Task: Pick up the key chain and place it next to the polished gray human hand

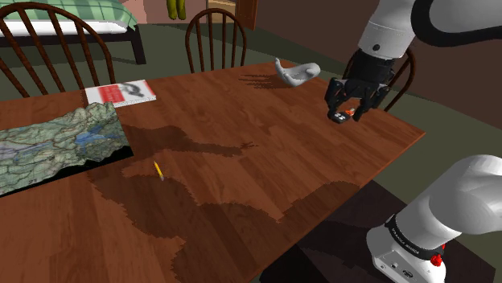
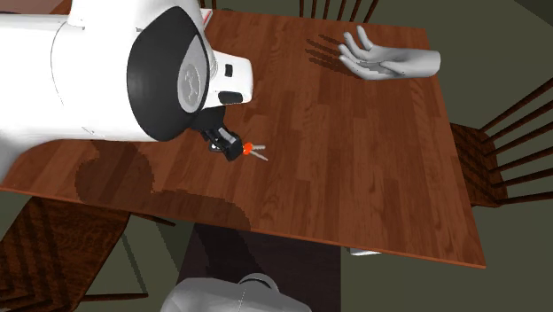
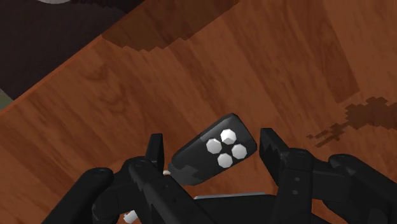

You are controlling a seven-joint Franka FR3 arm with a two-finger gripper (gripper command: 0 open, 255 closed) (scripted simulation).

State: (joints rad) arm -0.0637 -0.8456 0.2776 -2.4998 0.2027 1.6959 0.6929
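The bench [image 1: 241, 185] is reddish-brown wood with a clear grain and a soft satin sheen. The key chain [image 3: 215, 151] has a black fob that looks like smooth, faintly glossy plastic, set with four flat white buttons; its tag is orange-red and its keys look like pale metal. The fingers [image 3: 284, 167] beside the fob are matt black and faceted. Near a corner of the bench, the gray hand [image 2: 383, 60] is smooth and polished, with soft highlights. The arm [image 2: 89, 80] has smooth white shells with a slight gloss. The chairs [image 1: 216, 36] are dark turned wood. The relief map [image 1: 56, 145] looks rough and matt, and the booklet [image 1: 121, 93] at the bench's edge has a papery red-and-white cover.
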